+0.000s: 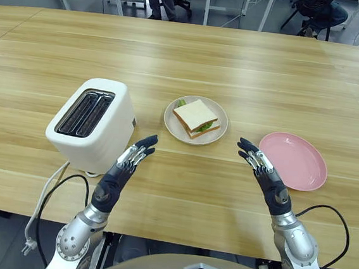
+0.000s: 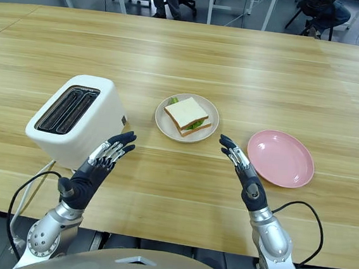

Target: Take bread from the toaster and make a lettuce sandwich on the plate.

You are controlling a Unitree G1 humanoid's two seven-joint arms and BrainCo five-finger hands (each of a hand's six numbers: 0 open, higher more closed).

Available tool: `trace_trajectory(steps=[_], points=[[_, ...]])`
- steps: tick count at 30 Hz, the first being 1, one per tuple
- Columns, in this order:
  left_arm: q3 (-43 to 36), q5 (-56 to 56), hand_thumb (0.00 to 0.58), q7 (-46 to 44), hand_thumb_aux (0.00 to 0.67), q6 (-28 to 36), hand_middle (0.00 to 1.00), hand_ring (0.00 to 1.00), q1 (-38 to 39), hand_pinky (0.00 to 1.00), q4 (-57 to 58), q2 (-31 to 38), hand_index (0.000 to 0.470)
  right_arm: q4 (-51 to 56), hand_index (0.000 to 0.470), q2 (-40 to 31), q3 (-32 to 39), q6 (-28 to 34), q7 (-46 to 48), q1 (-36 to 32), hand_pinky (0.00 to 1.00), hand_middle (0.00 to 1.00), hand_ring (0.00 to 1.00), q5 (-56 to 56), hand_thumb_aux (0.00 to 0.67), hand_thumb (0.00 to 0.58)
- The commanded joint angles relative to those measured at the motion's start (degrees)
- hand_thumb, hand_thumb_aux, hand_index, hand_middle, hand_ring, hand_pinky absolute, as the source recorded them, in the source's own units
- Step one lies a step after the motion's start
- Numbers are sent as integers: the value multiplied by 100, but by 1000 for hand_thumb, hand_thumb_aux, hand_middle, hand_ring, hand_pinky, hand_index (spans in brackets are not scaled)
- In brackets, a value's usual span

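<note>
Lettuce sandwich [image 1: 196, 116] sits built on beige plate [image 1: 170, 122] right of toaster [image 1: 91, 126], left hand [image 1: 125, 167] and right hand [image 1: 263, 173] both spread open, empty, nearer than it; task prob done, next just pull arms clear.

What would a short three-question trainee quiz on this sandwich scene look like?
1. True or false: the sandwich lies on the pink plate.
2. Which thing stands nearest the left hand? A) toaster B) pink plate C) sandwich
3. Fill in: the pink plate lies to the robot's ____ of the sandwich.

Key: 1 false, it sits on the beige plate; 2 A; 3 right.
</note>
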Motion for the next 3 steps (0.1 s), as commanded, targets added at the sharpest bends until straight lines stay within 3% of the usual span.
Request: trace_trajectory(steps=[1, 3], points=[[69, -126, 0, -351, 0, -86, 0, 0, 67, 0, 306, -108, 0, 289, 0, 202, -96, -196, 282, 27, 0, 0, 0, -50, 0, 0], [153, -136, 0, -451, 0, -100, 0, 0, 45, 0, 364, -171, 0, 352, 0, 301, -93, -206, 401, 8, 0, 0, 0, -11, 0, 0]])
